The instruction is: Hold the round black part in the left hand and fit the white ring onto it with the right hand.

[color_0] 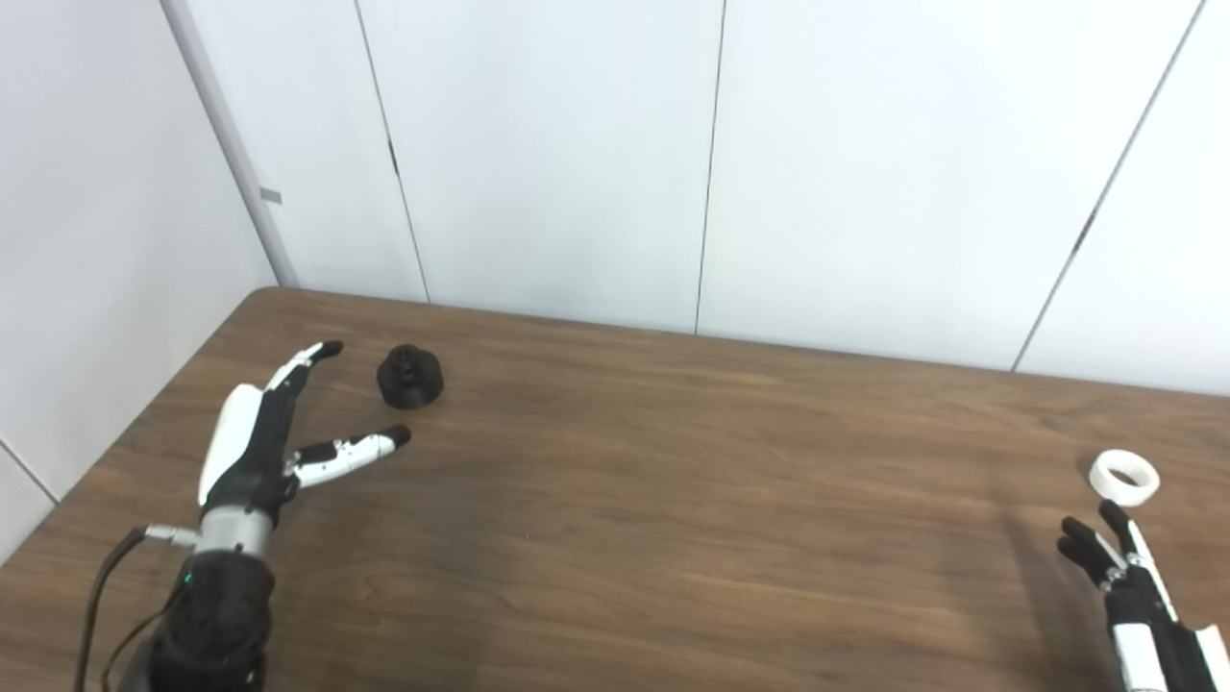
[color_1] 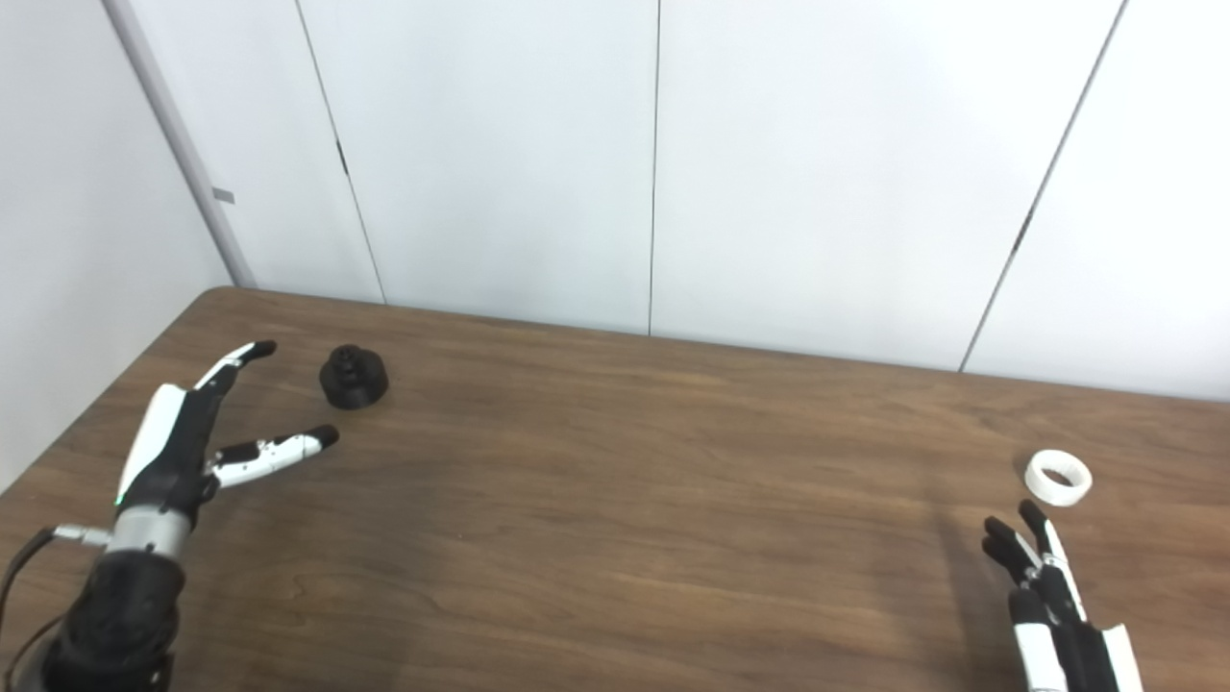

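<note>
Wooden table, white wall panels, both hands empty

The round black part sits upright on the table near its far left corner, a small knob rising from its top; the white ring lies flat, hole up, well apart at the right edge

The right hand, near the table's right edge, is cut off at the palm by the picture's bottom edge. The table's near edge and right corners lie outside both views.
</note>
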`<action>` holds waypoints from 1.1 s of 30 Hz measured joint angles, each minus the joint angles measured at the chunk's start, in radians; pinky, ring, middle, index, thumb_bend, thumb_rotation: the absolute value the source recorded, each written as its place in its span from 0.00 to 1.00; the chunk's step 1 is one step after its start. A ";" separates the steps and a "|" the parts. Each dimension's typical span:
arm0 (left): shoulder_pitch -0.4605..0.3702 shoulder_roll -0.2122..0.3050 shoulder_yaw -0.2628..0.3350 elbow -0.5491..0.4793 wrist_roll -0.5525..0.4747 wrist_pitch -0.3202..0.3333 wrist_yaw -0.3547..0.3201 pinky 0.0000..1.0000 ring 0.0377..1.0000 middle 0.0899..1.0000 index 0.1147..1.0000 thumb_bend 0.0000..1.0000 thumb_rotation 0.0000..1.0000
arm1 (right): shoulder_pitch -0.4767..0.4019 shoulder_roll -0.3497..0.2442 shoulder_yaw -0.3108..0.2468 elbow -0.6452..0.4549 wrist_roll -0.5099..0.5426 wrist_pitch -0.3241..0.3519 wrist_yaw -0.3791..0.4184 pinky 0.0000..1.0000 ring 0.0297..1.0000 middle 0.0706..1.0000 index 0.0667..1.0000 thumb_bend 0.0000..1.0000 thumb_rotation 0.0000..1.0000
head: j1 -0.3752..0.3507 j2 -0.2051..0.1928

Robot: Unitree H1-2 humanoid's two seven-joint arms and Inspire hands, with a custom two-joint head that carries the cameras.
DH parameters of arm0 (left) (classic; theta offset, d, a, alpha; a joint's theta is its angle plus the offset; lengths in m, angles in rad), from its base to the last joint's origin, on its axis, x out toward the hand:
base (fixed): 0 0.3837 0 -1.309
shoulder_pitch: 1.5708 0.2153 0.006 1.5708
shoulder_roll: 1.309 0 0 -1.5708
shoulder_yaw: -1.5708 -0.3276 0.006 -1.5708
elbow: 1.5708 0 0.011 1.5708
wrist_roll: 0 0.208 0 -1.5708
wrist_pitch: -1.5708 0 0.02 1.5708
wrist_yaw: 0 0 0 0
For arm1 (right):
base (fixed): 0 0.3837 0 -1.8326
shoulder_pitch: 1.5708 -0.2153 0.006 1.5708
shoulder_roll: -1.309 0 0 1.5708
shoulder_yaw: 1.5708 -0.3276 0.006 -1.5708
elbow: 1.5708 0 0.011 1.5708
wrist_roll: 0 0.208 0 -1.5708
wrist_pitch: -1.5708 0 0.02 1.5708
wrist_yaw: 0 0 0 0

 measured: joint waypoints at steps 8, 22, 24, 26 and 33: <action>-0.075 0.033 -0.022 0.172 0.020 -0.007 0.008 0.95 0.99 0.94 0.86 0.90 0.28 | 0.001 0.000 0.001 -0.001 -0.004 0.000 -0.002 1.00 0.88 0.87 0.96 0.56 1.00 | -0.006 0.000; -0.207 0.070 -0.118 0.377 0.110 -0.004 0.043 1.00 0.99 0.93 0.79 0.94 0.29 | 0.006 0.005 0.007 -0.010 -0.037 0.000 -0.016 1.00 0.89 0.86 0.96 0.55 1.00 | -0.023 0.003; -0.218 0.072 -0.127 0.407 0.117 -0.003 0.043 1.00 0.99 0.94 0.79 0.94 0.30 | 0.006 0.006 0.007 -0.011 -0.042 0.000 -0.021 1.00 0.88 0.86 0.96 0.55 1.00 | -0.025 0.003; -0.226 0.078 -0.139 0.431 0.121 0.000 0.042 1.00 1.00 0.94 0.79 0.94 0.31 | 0.007 0.006 0.007 -0.012 -0.048 0.000 -0.025 1.00 0.87 0.86 0.96 0.54 1.00 | -0.029 0.003; -0.276 0.102 -0.184 0.511 0.138 0.001 0.042 1.00 0.99 0.93 0.78 0.97 0.34 | 0.009 0.007 0.008 -0.013 -0.058 0.000 -0.032 1.00 0.86 0.85 0.95 0.54 1.00 | -0.031 0.005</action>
